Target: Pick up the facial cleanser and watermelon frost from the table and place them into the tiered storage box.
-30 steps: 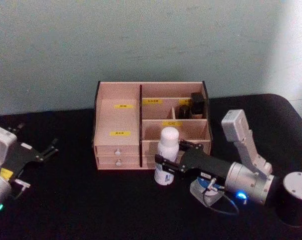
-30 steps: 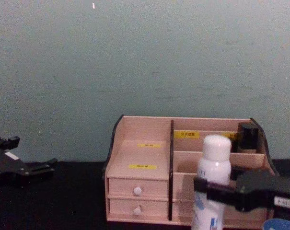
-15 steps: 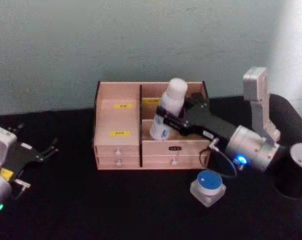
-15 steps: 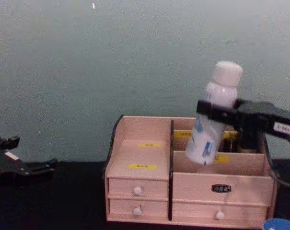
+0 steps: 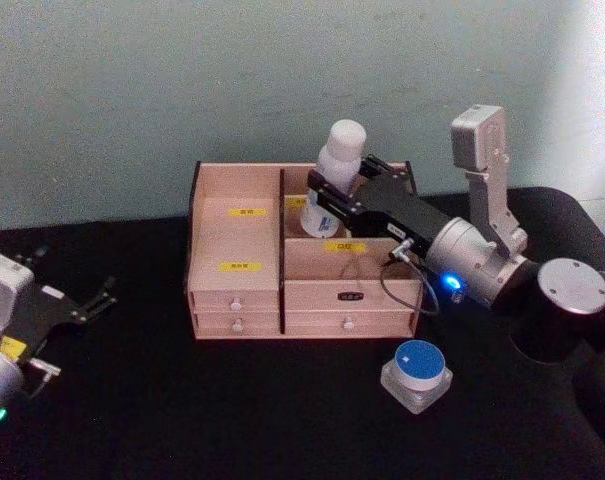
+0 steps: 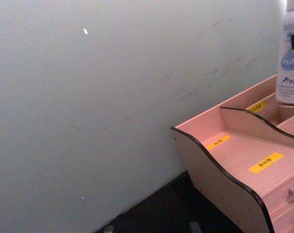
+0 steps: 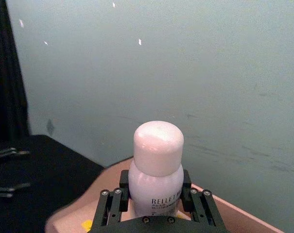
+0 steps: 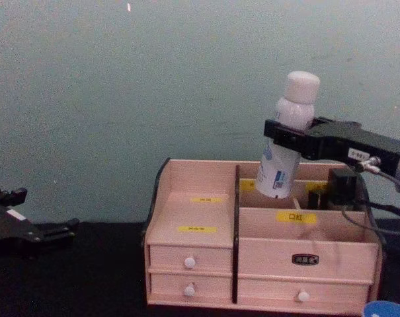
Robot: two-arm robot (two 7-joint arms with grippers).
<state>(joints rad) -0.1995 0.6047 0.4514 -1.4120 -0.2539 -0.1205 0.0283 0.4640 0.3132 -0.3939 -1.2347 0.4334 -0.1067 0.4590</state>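
the right gripper [image 5: 327, 195] hung over the tiered storage box [image 5: 214, 240], its jaws clamped on the waist of the facial cleanser [image 8: 283, 165]. the bottle was off the desk [image 5: 232, 430] and tilted, its cap leaning toward 1 o'clock in the chest view. its base was at the mouth of the rear compartment just right of the dark centre divider. whether the base touched the compartment floor could not be told. small black bottles [image 5: 395, 207] stood in the same back row, at 3 o'clock from it. the watermelon frost [image 5: 416, 372] sat on the desk at about 5 o'clock from the box, well apart from it and untouched. the left gripper [image 5: 77, 270] rested at 8 o'clock on the desk, jaws spread and holding nothing.

the step in hand looked like placing the first item. the next move probably called for righting the bottle and lowering it straight down, clear of the divider and the black bottles. the jaws would then let go before the arm went for the jar.
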